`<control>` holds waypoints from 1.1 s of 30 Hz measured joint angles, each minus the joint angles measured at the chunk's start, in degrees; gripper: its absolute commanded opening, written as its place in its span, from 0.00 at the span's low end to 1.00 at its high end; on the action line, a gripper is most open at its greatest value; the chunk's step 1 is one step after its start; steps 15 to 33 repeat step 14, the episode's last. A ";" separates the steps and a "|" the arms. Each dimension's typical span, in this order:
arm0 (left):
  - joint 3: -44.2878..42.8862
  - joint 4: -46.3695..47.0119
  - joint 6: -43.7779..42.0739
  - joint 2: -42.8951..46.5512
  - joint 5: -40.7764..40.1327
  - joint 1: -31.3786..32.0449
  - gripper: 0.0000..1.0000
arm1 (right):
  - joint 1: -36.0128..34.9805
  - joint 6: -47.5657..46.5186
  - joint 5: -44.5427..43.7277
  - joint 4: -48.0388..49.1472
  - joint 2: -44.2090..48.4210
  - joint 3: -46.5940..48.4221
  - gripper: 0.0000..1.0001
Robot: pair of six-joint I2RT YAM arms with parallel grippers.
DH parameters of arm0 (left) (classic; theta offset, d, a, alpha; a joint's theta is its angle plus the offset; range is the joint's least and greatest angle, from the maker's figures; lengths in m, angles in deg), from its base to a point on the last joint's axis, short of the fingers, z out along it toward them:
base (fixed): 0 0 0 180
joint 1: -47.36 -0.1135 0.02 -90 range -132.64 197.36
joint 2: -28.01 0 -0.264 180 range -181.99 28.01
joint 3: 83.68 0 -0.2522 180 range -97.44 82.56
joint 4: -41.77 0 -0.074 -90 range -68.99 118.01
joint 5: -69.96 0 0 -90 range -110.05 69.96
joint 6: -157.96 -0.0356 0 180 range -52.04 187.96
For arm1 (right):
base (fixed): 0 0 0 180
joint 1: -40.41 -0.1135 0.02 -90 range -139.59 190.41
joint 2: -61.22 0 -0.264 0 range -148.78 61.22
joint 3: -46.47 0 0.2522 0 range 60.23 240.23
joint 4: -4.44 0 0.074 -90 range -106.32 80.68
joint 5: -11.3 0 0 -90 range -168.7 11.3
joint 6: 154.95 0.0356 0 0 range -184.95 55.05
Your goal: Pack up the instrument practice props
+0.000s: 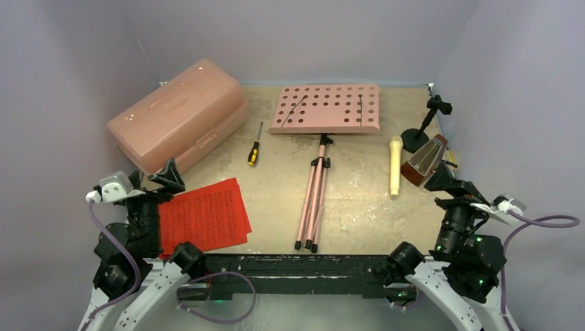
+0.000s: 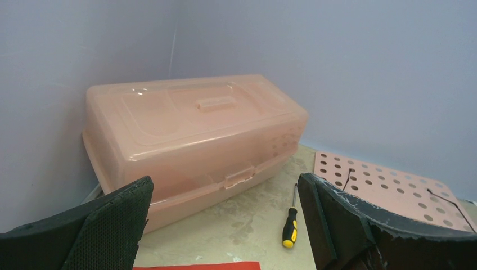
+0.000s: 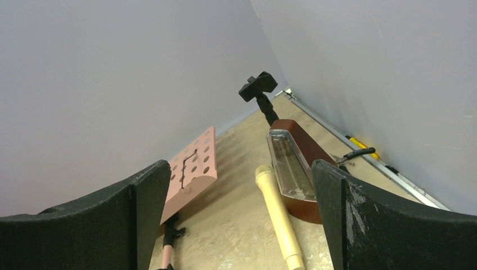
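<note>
The red sheet-music pages lie flat at the near left. The pink music stand lies folded in the middle, its perforated desk at the back and its legs pointing toward me. The cream microphone lies beside the brown metronome at the right. My left gripper is open and empty above the far edge of the pages. My right gripper is open and empty, just short of the metronome and microphone.
A closed translucent pink box stands at the back left, with its latch facing my left gripper. A yellow-and-black screwdriver lies between box and stand. A black microphone holder stands at the back right. Walls close in on three sides.
</note>
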 measured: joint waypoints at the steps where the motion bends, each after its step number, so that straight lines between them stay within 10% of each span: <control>1: 0.50 0.79 -0.26 0.85 0.52 -0.61 0.99 | 0.00 -0.59 0.00 0.59 0.00 -0.33 0.98; 33: 3.21 6.21 -2.01 7.43 1.90 -3.69 0.99 | 0.00 -5.75 0.04 5.03 0.00 -1.68 0.98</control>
